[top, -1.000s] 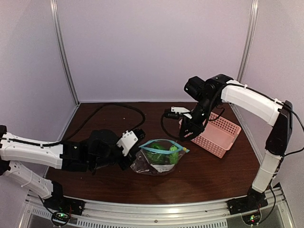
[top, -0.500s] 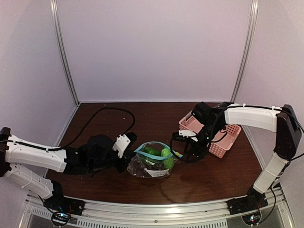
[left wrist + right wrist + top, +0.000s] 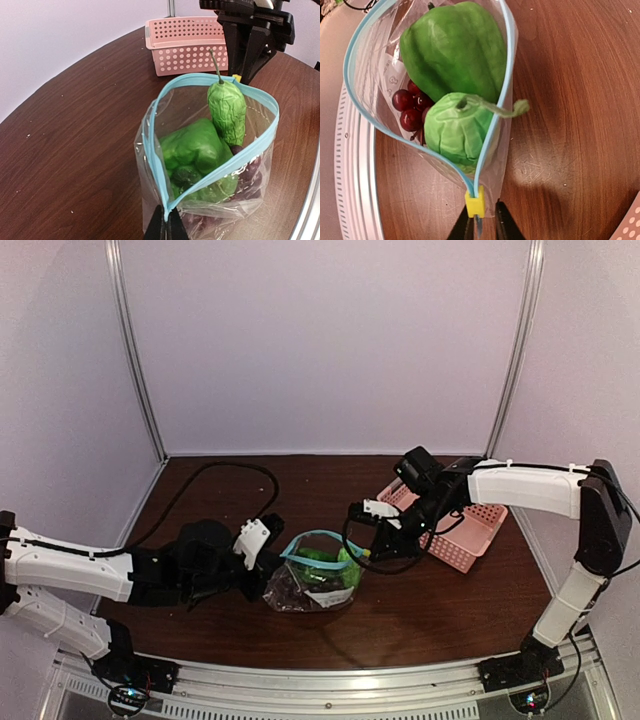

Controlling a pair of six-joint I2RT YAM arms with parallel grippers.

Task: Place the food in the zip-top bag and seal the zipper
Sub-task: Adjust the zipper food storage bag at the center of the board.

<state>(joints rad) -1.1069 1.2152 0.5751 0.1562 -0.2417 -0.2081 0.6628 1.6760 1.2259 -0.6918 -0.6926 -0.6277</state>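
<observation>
Zip-top bag (image 3: 300, 592): sitting near the middle of the counter (image 3: 75, 150), standing on its base with the mouth facing up and stretched between the two arms.
Zipper (image 3: 192, 77): the teal strip is gaping in a wide teardrop loop; the two sides are meeting only at the two ends.
Food: all lying inside the bag.
Large green vegetable (image 3: 452, 50): glossy, filling the middle of the bag.
Wrinkled green vegetable (image 3: 457, 132): smaller, leaning on the large one, its thin stem poking up over the zipper line at the right arm's end.
Grapes (image 3: 407, 110): dark red, showing low in the bag under and beside the green pieces.
Yellow slider (image 3: 475, 202): sitting on the zipper at the end nearest the right arm.
Left fingers (image 3: 156, 227): pressing together on the zipper's near corner, pinching it.
Right fingers (image 3: 461, 229): standing narrowly apart on either side of the zipper's end, just below the slider; I cannot tell whether they are clamping it.
Left arm (image 3: 70, 565): reaching low across the counter from the left.
Right arm (image 3: 525, 485): reaching in from the right, passing over the basket.
Pink basket (image 3: 465, 530): resting on the counter to the right of the bag and farther back, apart from it.
Black cable (image 3: 230, 468): looping over the far left of the counter.
</observation>
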